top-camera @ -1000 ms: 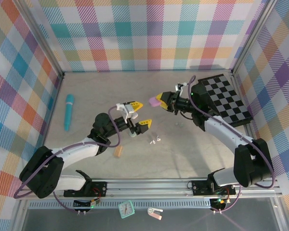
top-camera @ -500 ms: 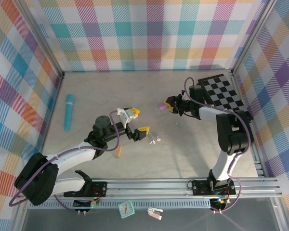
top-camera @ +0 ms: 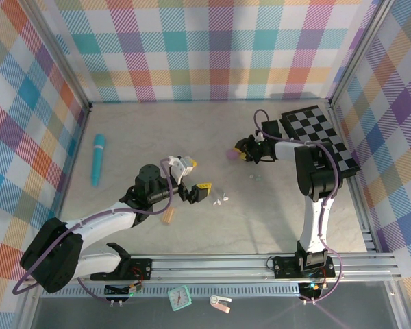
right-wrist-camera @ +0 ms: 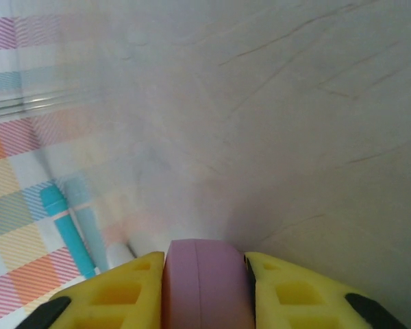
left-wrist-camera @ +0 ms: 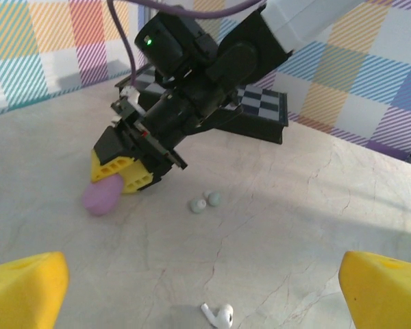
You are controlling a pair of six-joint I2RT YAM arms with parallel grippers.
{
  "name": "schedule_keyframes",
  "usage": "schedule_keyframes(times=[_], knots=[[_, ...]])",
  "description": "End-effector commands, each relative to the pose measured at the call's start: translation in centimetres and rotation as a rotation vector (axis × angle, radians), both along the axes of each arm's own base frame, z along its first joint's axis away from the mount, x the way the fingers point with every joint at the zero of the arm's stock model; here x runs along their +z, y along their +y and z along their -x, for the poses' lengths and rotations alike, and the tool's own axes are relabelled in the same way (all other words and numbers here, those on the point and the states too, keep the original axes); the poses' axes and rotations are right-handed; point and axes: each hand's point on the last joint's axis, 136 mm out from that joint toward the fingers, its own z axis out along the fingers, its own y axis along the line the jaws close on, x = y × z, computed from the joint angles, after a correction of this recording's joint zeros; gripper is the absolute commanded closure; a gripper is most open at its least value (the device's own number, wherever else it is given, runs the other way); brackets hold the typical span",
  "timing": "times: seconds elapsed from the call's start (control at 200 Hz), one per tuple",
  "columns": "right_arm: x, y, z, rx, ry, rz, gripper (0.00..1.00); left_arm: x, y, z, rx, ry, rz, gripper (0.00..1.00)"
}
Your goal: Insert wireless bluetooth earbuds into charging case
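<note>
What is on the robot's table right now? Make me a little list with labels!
left gripper: open, holding nothing
right gripper: shut on the purple case, down low at the table
white earbuds: loose on the table, in front of the left gripper
pale green earbuds: a pair side by side on the table, near the right gripper but not touching it
tan ribbed block: on the table beside the left arm
teal tube: lying at the table's left side
checkered board: at the far right corner
</note>
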Motion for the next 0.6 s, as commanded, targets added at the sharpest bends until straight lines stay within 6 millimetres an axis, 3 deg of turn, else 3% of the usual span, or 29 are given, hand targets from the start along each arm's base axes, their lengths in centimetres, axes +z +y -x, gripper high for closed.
schedule_keyframes(times=[0.0, 0.19, 0.39, 0.595], knots=[[0.6, -1.2, -0.5, 0.009, -0.033, 0.095, 0.62, -0.4, 0.4, -1.2, 0.071, 0.041, -0.041, 0.0], [2.4, -4.4, 0.2, -0.027, -0.084, 0.301, 0.36, -4.0, 3.4, -3.3, 0.293, 0.2, -0.182, 0.0], [5.5, -6.9, 2.0, -0.029, -0.167, 0.443, 0.26, -7.1, 6.7, -3.4, 0.447, 0.357, -0.348, 0.0], [8.9, -7.3, 4.9, -0.012, -0.27, 0.435, 0.22, -10.7, 7.5, -2.0, 0.434, 0.525, -0.545, 0.0]])
